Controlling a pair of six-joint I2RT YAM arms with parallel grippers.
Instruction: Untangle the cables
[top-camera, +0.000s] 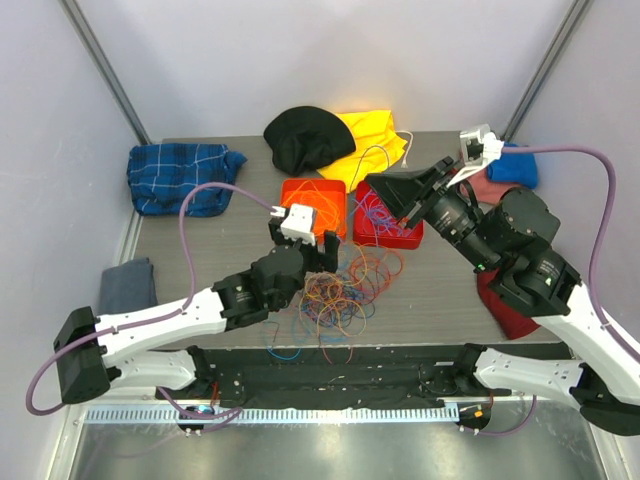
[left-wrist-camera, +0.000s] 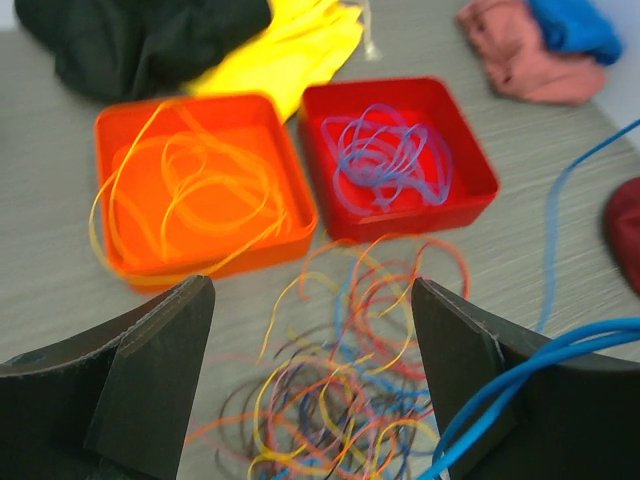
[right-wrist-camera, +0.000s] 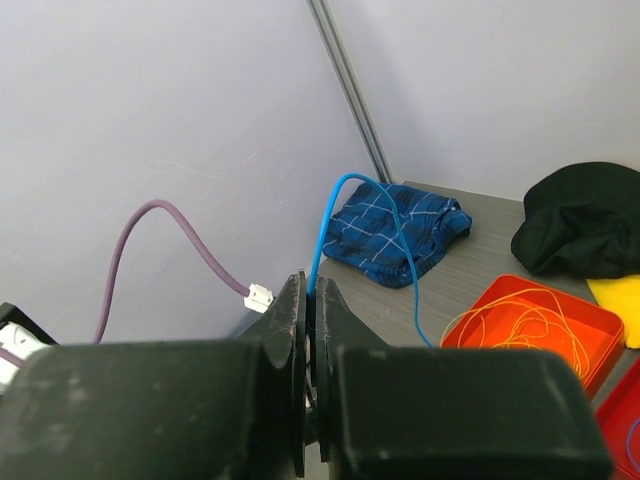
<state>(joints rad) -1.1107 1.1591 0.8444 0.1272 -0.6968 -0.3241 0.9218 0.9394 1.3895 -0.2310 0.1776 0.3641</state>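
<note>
Now the left gripper (top-camera: 322, 248) reaches toward 1 o'clock, jaws apart above the tangled multicoloured thin cables (top-camera: 340, 290); the right gripper (top-camera: 372, 183), aimed at 10 o'clock, clamps a thin blue cable (right-wrist-camera: 350, 178).

Reads as a robotics lab test cell. Boxed in on three sides by plain pale wall panels (top-camera: 300, 50) on metal corner struts (top-camera: 105, 70). Grey wood-grain table (top-camera: 440, 290) inside, with left arm (top-camera: 160, 325) and right arm (top-camera: 570, 310) bolted at its near edge, lilac hoses (top-camera: 181, 240) looping off them, slotted white duct (top-camera: 270, 413) along the front. Laid out on it: orange tray (top-camera: 295, 195), red tray (top-camera: 395, 242), heap of thin coloured cables (top-camera: 340, 290), scattered cloths (top-camera: 180, 175).
</note>
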